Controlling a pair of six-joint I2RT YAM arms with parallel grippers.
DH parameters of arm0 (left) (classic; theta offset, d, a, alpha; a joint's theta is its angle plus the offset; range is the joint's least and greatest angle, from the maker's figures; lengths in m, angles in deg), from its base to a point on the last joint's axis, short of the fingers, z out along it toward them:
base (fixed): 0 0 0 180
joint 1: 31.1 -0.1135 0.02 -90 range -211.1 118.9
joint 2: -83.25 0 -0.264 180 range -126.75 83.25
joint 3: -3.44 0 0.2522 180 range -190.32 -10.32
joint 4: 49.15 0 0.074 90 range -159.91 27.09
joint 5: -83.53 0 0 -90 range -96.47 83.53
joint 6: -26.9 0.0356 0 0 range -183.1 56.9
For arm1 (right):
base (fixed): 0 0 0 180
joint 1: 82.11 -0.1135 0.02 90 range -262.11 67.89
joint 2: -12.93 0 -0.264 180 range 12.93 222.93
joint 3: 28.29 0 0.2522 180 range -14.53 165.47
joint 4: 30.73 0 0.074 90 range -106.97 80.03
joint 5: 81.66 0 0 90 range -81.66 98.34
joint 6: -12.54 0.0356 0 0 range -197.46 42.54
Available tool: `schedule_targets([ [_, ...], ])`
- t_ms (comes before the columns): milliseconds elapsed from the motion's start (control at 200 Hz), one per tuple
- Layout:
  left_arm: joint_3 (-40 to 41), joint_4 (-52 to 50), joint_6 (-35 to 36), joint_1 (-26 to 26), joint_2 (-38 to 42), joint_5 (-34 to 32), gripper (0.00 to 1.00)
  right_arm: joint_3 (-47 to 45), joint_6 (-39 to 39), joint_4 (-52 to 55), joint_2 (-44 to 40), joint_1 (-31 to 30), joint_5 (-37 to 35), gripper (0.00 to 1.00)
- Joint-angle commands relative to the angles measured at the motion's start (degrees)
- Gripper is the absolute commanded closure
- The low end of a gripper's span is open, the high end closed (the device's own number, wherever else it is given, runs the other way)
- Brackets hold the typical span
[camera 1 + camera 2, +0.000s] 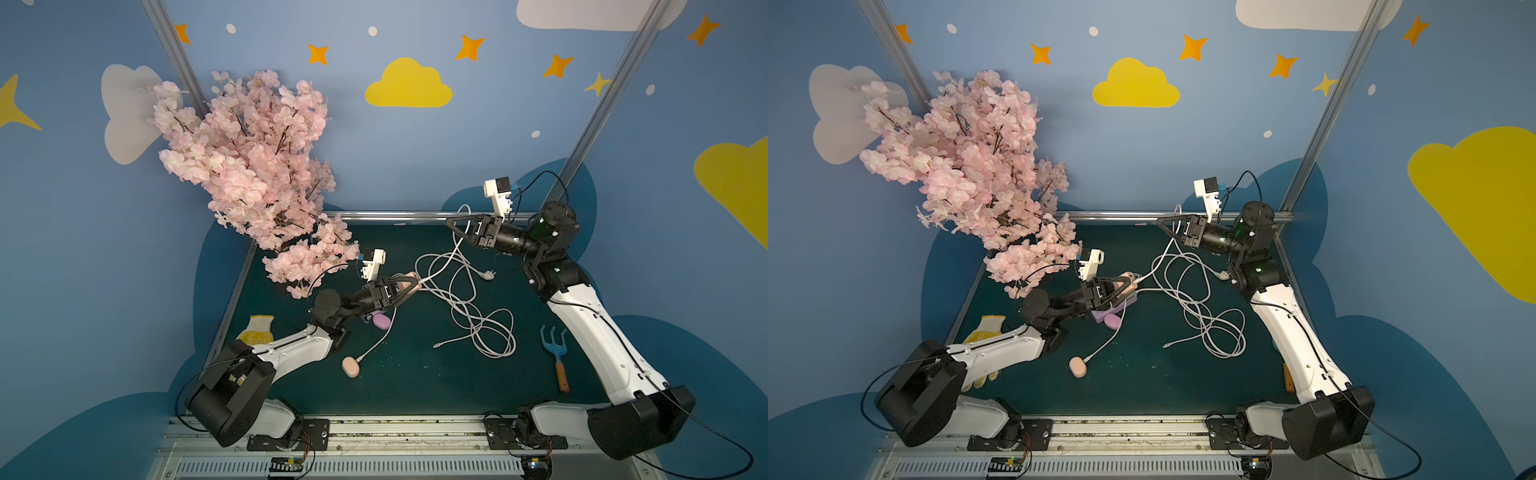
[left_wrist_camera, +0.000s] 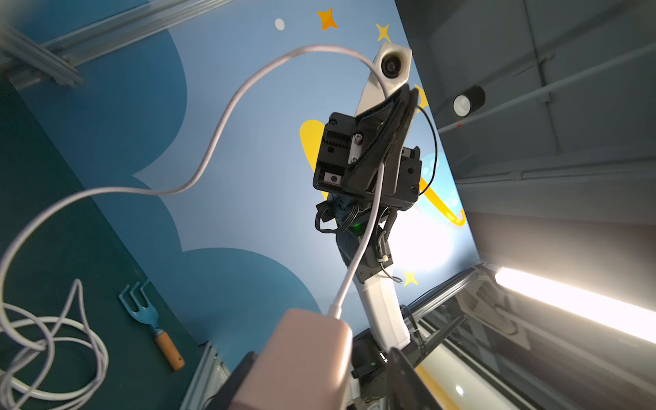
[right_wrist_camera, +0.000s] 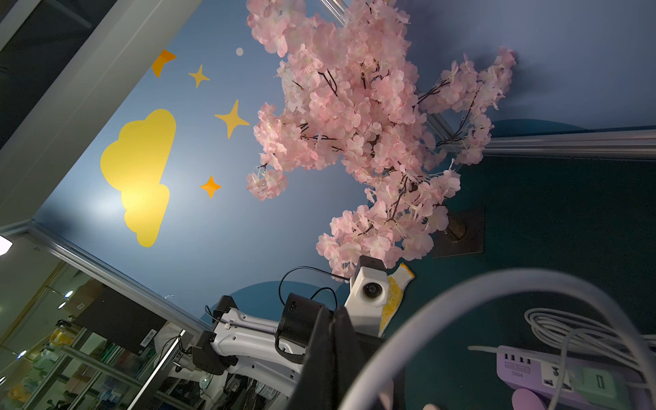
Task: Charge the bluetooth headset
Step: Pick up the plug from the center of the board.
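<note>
**Charging cable (image 2: 358,255) plugged into the headset's pink module (image 2: 301,355)**
In both top views the left end effector (image 1: 413,284) flanks the module above the purple power strip (image 1: 1098,316), and the headset's other pod (image 1: 351,368) lies on the surface (image 1: 407,386). Only the left wrist view shows the plug seated in the module and a gap beside one finger; whether the jaws clamp cannot be told. The right end effector (image 1: 451,224) is closed on the raised cable.
</note>
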Motion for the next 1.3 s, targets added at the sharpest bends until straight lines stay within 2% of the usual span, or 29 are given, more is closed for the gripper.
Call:
schedule_targets([
  [0, -0.2, 1.2, 0.9, -0.2, 0.8, 0.0, 0.51, -0.7, -0.2, -0.9, -0.7, 0.5, -0.3, 1.00],
  [80, 0.2, 1.4, 0.8, -0.3, 0.7, -0.1, 0.48, -0.7, -0.1, -1.1, -0.5, 1.0, -0.3, 1.00],
  [145, 0.6, 1.4, 0.6, -0.3, 0.8, -0.3, 0.33, -0.7, -0.1, -1.2, -0.4, 1.4, -0.1, 1.00],
  [195, 0.9, 1.3, 0.7, -0.5, 0.8, -0.4, 0.27, -0.5, -0.2, -1.1, -0.4, 1.8, -0.1, 1.00],
  [310, 1.2, 1.5, 0.5, -0.8, 1.0, -0.4, 0.25, -0.3, -0.2, -0.9, -0.4, 2.7, -0.1, 1.00],
  [380, 1.1, 1.6, 0.5, -0.9, 0.8, -0.2, 0.33, -0.4, -0.3, -0.7, -0.4, 3.0, -0.4, 1.00],
  [466, 0.9, 2.1, 0.3, -0.9, 0.5, 0.0, 0.49, -0.6, -0.1, -0.9, -0.3, 3.1, -0.7, 1.00],
  [641, -0.1, 3.0, -0.3, -0.7, -1.0, 0.9, 0.74, -1.1, 1.5, -1.7, 0.4, 3.0, -0.1, 1.00],
  [801, -0.3, 3.0, -0.7, -0.8, -1.9, 1.4, 0.86, -1.5, 0.4, -1.2, 0.2, 2.9, -0.1, 1.00],
  [841, -0.1, 3.0, -0.7, -0.8, -2.3, 1.5, 0.86, -1.5, -0.5, -0.3, 0.0, 2.9, -0.2, 1.00],
  [896, 0.2, 2.9, -0.8, -0.9, -2.9, 1.8, 0.78, -1.3, -1.9, 0.7, -0.3, 2.7, -0.3, 1.00],
  [1016, 1.1, 2.2, 0.5, -1.2, -4.5, 2.2, 0.20, -0.3, -5.7, 4.2, -0.9, 2.6, -0.8, 1.00],
  [1071, 1.0, 0.3, 2.8, -1.3, -4.7, 2.4, 0.04, 0.5, -6.9, 6.0, -0.9, 2.6, -1.1, 1.00],
  [1101, 1.0, -1.1, 4.6, -1.3, -4.6, 2.4, 0.00, 1.1, -7.2, 6.6, -0.9, 2.5, -1.1, 1.00],
  [1201, -0.6, -6.5, 9.6, -1.2, -4.8, 2.5, 0.00, 2.7, -6.1, 6.2, -0.3, 2.2, -0.8, 1.00],
  [1297, -3.0, -5.2, 8.5, -0.9, -7.8, 4.0, 0.00, 3.9, -4.3, 4.0, 0.3, 0.5, -0.7, 1.00],
])
